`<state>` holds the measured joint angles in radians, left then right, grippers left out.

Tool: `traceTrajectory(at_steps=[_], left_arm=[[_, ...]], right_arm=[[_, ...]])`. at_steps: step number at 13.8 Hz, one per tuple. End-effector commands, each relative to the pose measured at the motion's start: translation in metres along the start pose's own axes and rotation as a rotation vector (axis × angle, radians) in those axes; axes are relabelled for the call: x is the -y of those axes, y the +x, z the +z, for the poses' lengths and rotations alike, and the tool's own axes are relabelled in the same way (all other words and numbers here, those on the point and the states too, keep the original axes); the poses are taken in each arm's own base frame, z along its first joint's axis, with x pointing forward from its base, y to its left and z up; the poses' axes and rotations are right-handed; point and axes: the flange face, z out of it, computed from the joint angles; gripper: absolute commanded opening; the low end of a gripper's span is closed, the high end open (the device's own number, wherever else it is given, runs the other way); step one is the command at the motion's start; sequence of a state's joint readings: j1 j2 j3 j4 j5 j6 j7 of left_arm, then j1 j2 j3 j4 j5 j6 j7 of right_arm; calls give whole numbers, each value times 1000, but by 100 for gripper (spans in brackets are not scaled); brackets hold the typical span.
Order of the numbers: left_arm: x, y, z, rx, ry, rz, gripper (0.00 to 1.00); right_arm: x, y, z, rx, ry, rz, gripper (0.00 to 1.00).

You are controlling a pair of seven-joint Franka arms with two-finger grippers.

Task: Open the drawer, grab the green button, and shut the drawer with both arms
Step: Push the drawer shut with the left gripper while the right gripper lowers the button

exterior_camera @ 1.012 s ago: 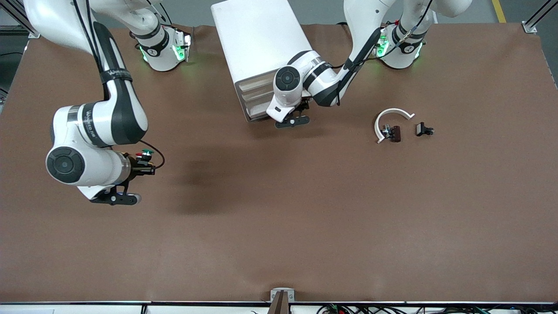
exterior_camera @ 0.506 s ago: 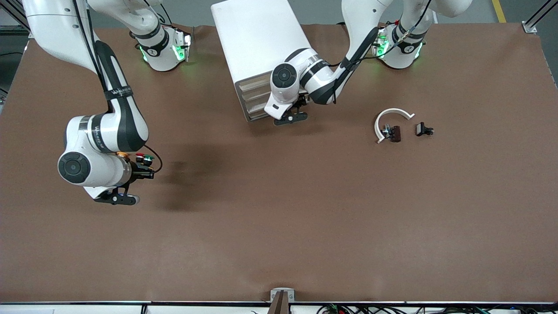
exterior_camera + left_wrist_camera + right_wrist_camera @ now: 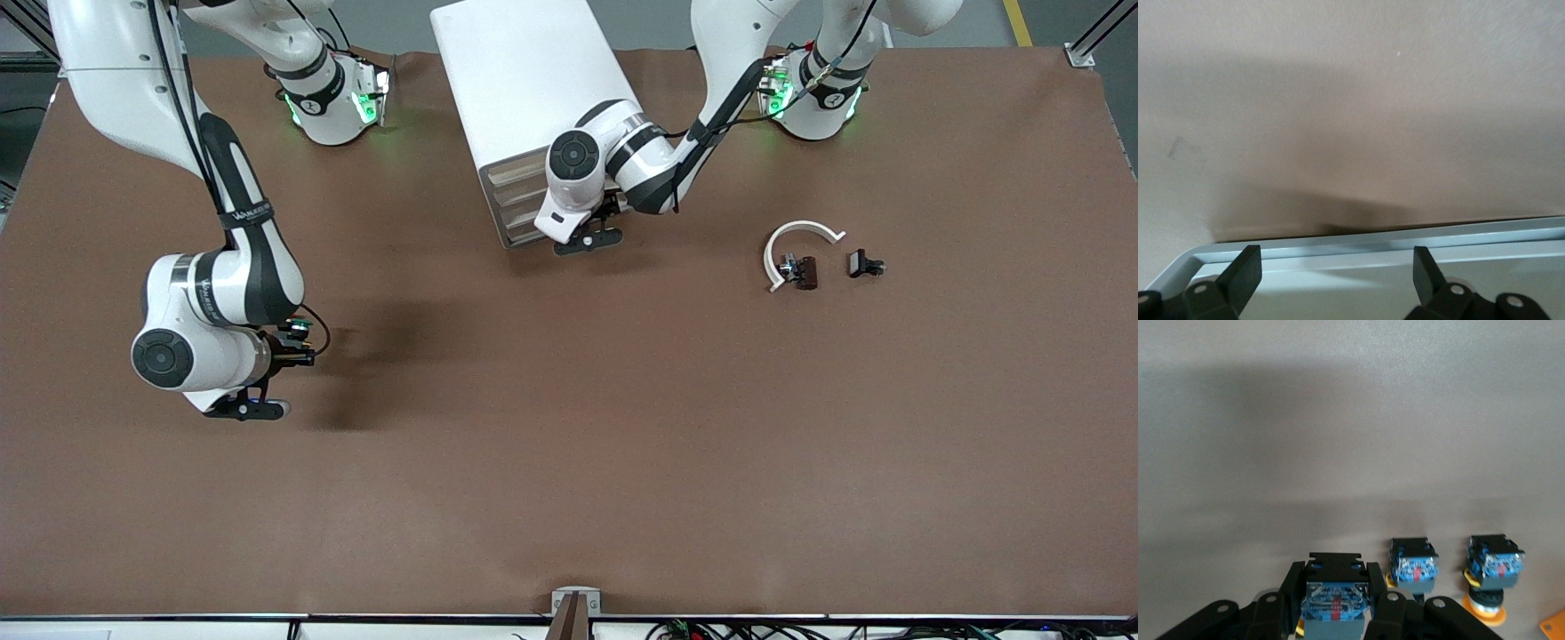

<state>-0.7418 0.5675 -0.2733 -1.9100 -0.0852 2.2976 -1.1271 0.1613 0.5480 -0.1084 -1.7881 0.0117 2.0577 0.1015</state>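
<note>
Two arms are working at once. The right claw (image 3: 1337, 590) is pinching the button (image 3: 299, 326) by its body, hanging low over the brown worktop (image 3: 622, 444) at about 9 o'clock in the front view, toward the right arm's end.

The relation that matters: the button is sitting squarely between the fingers, so it is not lying off to any side. Its long axis is running roughly in line with the fingers, body outward. Whether it is touching the worktop I cannot tell. Two more buttons are standing just beside it, a near one (image 3: 1413, 561) and an outer one (image 3: 1495, 563) with an orange-yellow cap, both apart from the claw. Releasing here is, I judge, calling for care not to knock the near one.

The button is showing a small round green cap in the front view; the wrist view is showing only its black-and-blue body.

The left claw (image 3: 1335, 263) is spread wide and holding nothing, poised at the pale rim of the drawer (image 3: 1371, 250), in front of the white cabinet (image 3: 524, 80) at 12 o'clock – placed, it seems, for the closing push.
</note>
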Motion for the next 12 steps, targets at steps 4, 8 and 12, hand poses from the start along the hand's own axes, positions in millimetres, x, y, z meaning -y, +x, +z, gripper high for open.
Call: traceTrajectory(at_steps=[4, 8, 12], left_arm=[[-8, -6, 11, 1, 20, 10, 100], [13, 64, -32, -89, -18, -62, 100], [63, 168, -113, -241, -51, -143, 100]], right_arm=[[-1, -14, 43, -75, 4, -21, 31], [1, -21, 52, -63, 5, -19, 37], [3, -28, 55, -49, 4, -14, 40]])
